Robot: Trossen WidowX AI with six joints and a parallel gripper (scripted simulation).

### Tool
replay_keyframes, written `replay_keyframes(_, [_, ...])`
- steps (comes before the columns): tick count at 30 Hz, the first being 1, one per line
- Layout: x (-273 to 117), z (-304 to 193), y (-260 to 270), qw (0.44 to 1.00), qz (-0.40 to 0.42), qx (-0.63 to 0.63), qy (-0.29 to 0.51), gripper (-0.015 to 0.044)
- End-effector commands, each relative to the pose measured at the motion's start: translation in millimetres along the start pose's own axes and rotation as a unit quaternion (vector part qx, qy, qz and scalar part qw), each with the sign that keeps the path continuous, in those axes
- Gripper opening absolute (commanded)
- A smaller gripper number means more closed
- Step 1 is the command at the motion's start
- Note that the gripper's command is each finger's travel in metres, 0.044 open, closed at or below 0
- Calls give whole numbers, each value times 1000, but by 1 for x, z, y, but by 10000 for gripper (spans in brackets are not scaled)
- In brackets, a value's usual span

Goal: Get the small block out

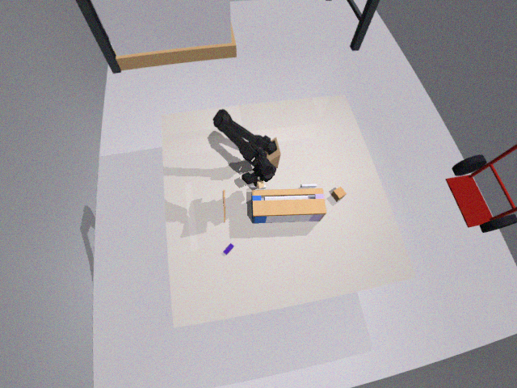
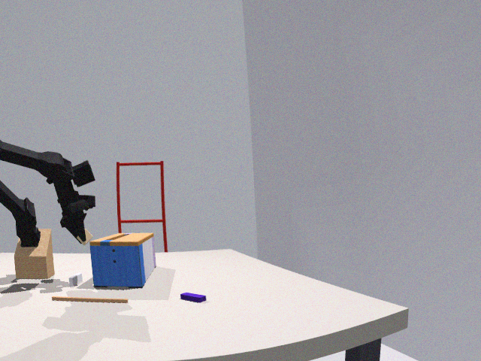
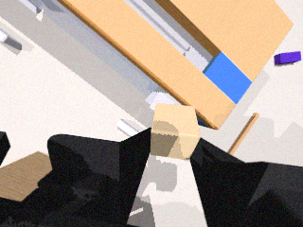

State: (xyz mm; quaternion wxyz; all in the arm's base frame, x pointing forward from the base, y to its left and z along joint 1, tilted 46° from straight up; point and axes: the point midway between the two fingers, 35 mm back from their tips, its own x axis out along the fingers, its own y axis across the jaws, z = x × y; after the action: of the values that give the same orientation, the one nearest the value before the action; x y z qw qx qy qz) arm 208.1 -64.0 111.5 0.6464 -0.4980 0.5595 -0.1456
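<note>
The small tan block (image 1: 260,184) (image 2: 87,235) (image 3: 175,124) is off the shelf and outside the box, in the air. My gripper (image 1: 259,182) (image 2: 82,237) (image 3: 169,133) is shut on it, with a black finger on each side in the wrist view. The box (image 1: 287,207) (image 2: 117,268) (image 3: 133,38) stands upright on the table, with an orange slotted top and a blue end. The block hangs at about the height of the box's top, close beside its blue-end corner on the arm's side. The shelf inside is mostly hidden.
A thin wooden stick (image 1: 224,206) (image 2: 89,299) (image 3: 243,133) lies beyond the blue end. A purple block (image 1: 228,248) (image 2: 192,297) (image 3: 287,58) lies farther out. A brown cube (image 1: 338,193) lies past the other end. A white bar (image 1: 308,185) lies along the box's arm side.
</note>
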Motion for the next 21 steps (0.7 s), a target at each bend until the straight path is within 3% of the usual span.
replay_keyframes(1, [-4,3,-3,997,-8,-73,-1,0])
replay_keyframes(11, [-10,5,-8,962,-21,-271,8,0])
replay_keyframes(21, [-16,8,-12,888,-32,-458,21,0])
